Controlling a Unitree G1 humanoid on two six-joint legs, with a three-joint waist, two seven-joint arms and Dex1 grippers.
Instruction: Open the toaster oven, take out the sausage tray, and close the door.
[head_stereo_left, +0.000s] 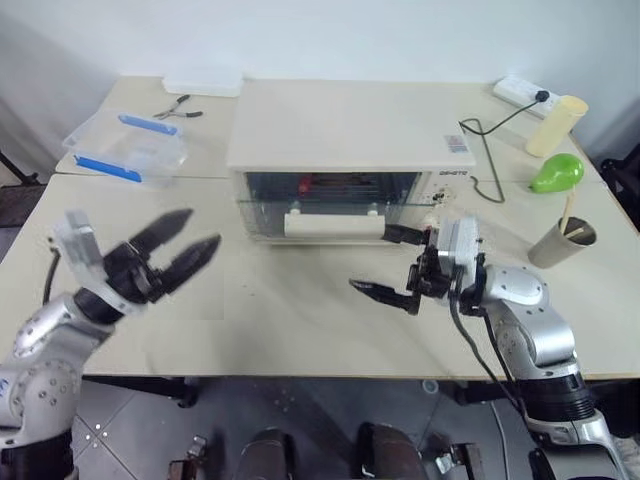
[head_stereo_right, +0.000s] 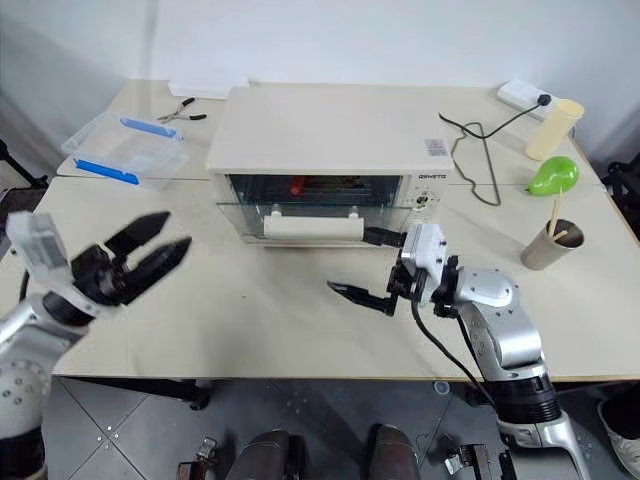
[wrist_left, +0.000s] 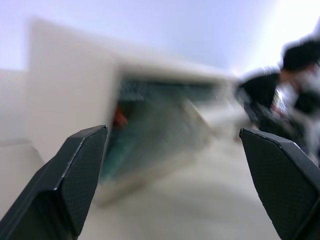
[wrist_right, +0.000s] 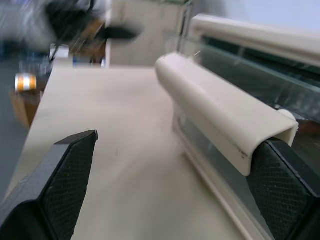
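At twelve o'clock on the worktop (head_stereo_left: 300, 330) sits the toaster oven (head_stereo_left: 345, 140), and its door (head_stereo_left: 330, 205) looks cracked open only a little: the glass panel tilts outward at the top, cream bar handle (head_stereo_left: 333, 224) leaning toward us. The right tool (head_stereo_left: 393, 266) is in there at the handle's three o'clock end, jaws spread wide, one black finger (wrist_right: 280, 185) tucked right up against the end of the bar and the other hanging out over bare worktop. Nothing is clamped in it yet. Over at nine o'clock the left tool (head_stereo_left: 180, 252) hovers well clear of the oven, fingers parted as wide as they go, empty, aimed toward the glass.

Behind the glass, something red shows, most likely the sausage on the sausage tray (head_stereo_left: 330, 186), which would put it on the rack inside.

So where does that leave us? By my reading, step one is barely begun. The door must swing fully down, the tray must come out onto the worktop, and the door must be shut again. Almost everything is left.
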